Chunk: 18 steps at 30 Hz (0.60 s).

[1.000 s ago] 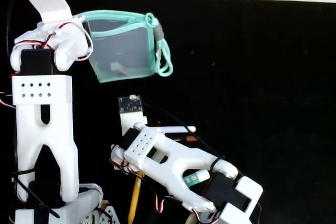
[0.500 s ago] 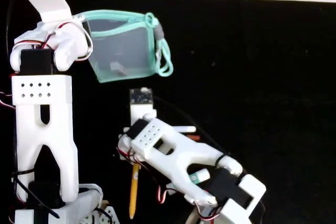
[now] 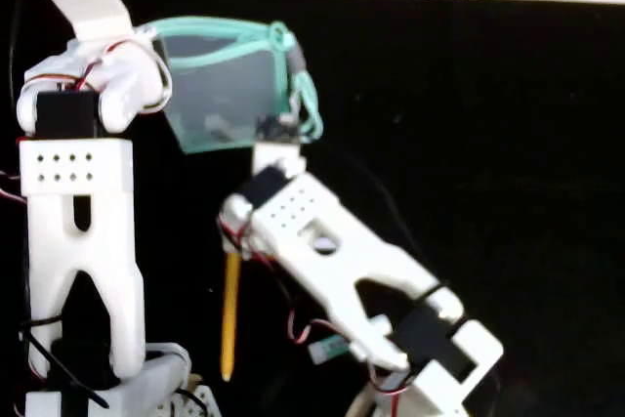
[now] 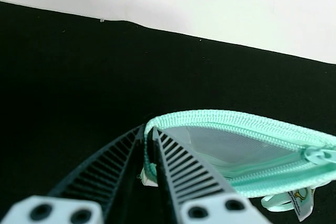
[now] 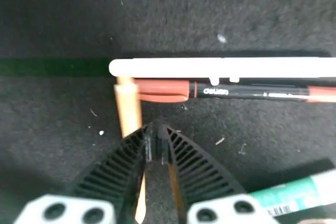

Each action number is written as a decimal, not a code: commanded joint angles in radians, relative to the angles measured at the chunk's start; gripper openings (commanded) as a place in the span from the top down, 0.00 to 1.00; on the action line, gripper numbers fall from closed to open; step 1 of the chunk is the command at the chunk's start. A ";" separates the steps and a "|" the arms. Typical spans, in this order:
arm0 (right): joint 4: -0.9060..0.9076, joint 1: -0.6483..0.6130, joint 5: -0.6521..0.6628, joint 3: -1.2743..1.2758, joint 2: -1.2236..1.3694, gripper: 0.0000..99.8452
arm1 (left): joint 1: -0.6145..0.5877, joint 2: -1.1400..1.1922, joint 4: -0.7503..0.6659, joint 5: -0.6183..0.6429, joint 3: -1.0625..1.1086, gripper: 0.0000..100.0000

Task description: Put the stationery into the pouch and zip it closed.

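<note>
My left gripper (image 4: 150, 141) is shut on the rim of the mint-green mesh pouch (image 4: 236, 145), holding it off the table with its zipper open. In the high view the pouch (image 3: 225, 85) hangs at the upper left from the left gripper (image 3: 154, 46), with a small item lying inside. My right gripper (image 5: 156, 141) is shut on a yellow pencil (image 5: 126, 109). The pencil (image 3: 230, 314) hangs point-down from the right gripper (image 3: 237, 241), just below the pouch. A white pen (image 5: 220, 67) and a red-and-black pen (image 5: 236, 92) lie side by side on the cloth.
A green-and-white tube (image 5: 294, 198) lies near the pens and peeks out under the right arm as the tube (image 3: 327, 347). The black cloth (image 3: 488, 144) is bare to the right. A white wall edge runs along the back.
The right arm has risen and swung toward the pouch, carrying the pencil up off the cloth. The left arm and the pouch have stayed put.
</note>
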 commanded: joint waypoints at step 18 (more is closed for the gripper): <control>-0.108 -0.139 -0.008 0.005 -0.044 0.99 | -0.001 0.022 0.006 0.005 -0.002 0.99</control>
